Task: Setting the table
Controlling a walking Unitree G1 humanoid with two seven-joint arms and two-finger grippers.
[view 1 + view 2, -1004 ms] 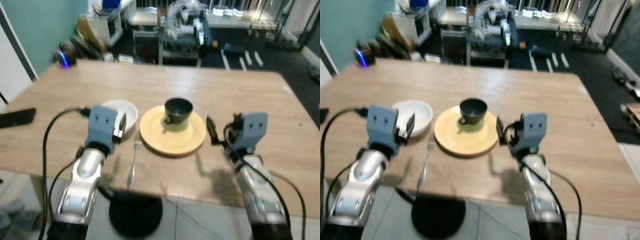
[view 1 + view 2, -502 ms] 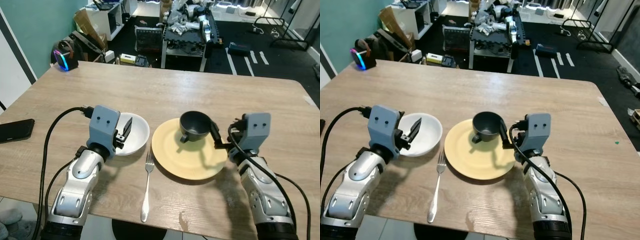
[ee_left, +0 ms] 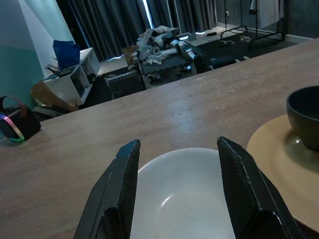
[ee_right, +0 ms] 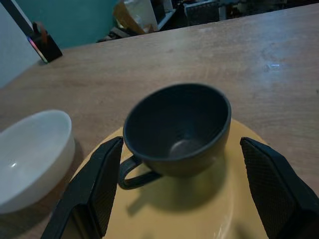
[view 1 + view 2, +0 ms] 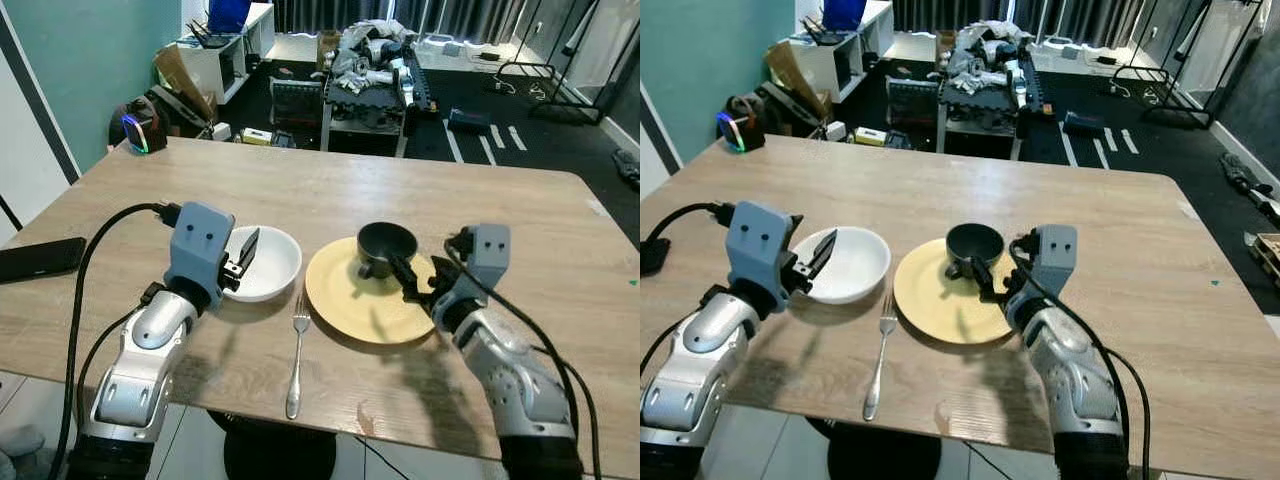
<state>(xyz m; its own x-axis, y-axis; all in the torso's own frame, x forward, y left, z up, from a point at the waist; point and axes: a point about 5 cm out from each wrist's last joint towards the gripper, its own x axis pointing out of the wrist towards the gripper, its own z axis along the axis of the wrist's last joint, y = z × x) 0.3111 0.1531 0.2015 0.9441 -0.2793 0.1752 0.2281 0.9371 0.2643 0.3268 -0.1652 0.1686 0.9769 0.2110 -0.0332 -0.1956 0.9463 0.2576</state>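
A black cup stands on the far part of a yellow plate at the middle of the wooden table. Left of the plate sits a white bowl, and a fork lies between them near the front edge. My right gripper is open just in front of the cup, its fingers spread wider than the cup and level with it. My left gripper is open too, low over the near-left rim of the bowl, holding nothing.
A black phone lies at the table's left edge. A speaker with a glowing ring stands at the far left corner. Beyond the table are a cluttered rack and shelves on dark floor. The table's right half is bare wood.
The head camera has shifted, so the whole scene sits differently. My right gripper has moved in toward the cup from the right. My left gripper stays by the bowl.
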